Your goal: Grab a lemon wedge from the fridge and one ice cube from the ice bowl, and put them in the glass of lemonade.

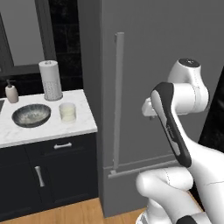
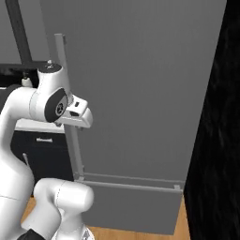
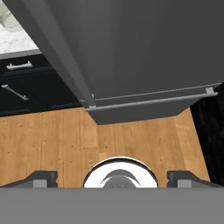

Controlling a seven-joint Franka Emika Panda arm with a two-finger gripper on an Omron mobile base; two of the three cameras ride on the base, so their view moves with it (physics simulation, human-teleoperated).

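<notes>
The tall grey fridge [image 1: 153,65] stands shut, its long vertical bar handle [image 1: 118,100] along the door's left edge, so the lemon wedge is hidden. To its left, on the marble counter [image 1: 83,124], the glass of lemonade [image 1: 67,112] stands just right of the ice bowl [image 1: 31,115]. My hand [image 2: 77,115] hovers in front of the fridge door [image 2: 140,93], close to the handle [image 2: 65,93], pointing down. In the hand view my gripper [image 3: 112,177] is open and holds nothing, above the floor by the fridge's lower edge [image 3: 148,103].
A white paper-towel roll [image 1: 50,80] and a beige soap bottle [image 1: 12,92] stand at the counter's back. Dark navy drawers [image 1: 52,170] sit under the counter. A black wall [image 2: 220,140] borders the fridge on the right. Wooden floor [image 3: 43,140] lies below.
</notes>
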